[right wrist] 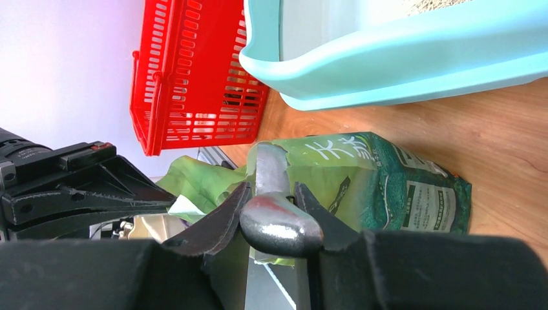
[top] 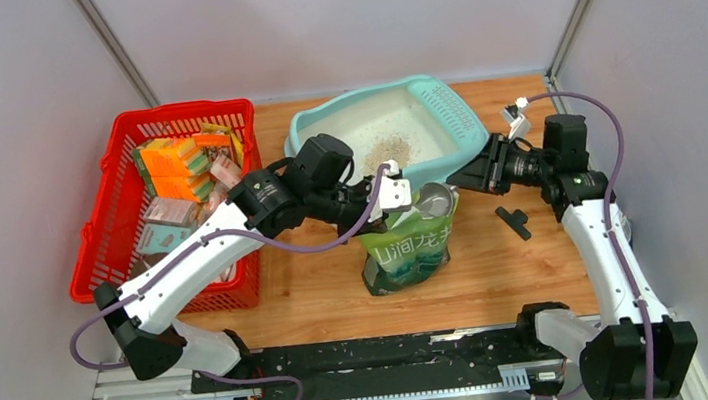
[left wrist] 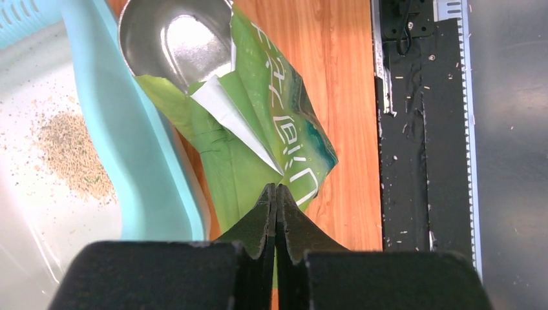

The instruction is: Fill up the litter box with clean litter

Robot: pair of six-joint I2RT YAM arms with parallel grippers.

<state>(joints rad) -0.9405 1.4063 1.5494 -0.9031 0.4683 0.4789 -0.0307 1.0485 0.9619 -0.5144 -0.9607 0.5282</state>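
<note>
The right gripper (right wrist: 271,194) is clamped on the grey handle of the metal scoop (left wrist: 174,39). The scoop's bowl sits just ahead of its fingertips, in the torn mouth of the green bag (top: 406,249). Facing it across that mouth, the left gripper (left wrist: 276,194) has its jaws pressed flat together at the bag's torn edge, seemingly pinching the film. The litter box (top: 451,113) lies just beyond both grippers, and its wide teal rim stands between the scoop and the tray floor; whether the rim touches the bag is unclear. Past that rim from the left fingertips, a small pile of clean litter (top: 387,151) rests on the whitish floor, with loose grains around it. Behind the left gripper, alongside its arm, stands the red basket (top: 110,218) of packaged goods, close to the box's corner. Below the right wrist a small black part (top: 511,220) lies on the wooden table (top: 540,274). Bare wood runs from the bag back to the black rail (top: 378,353) at the near edge.
</note>
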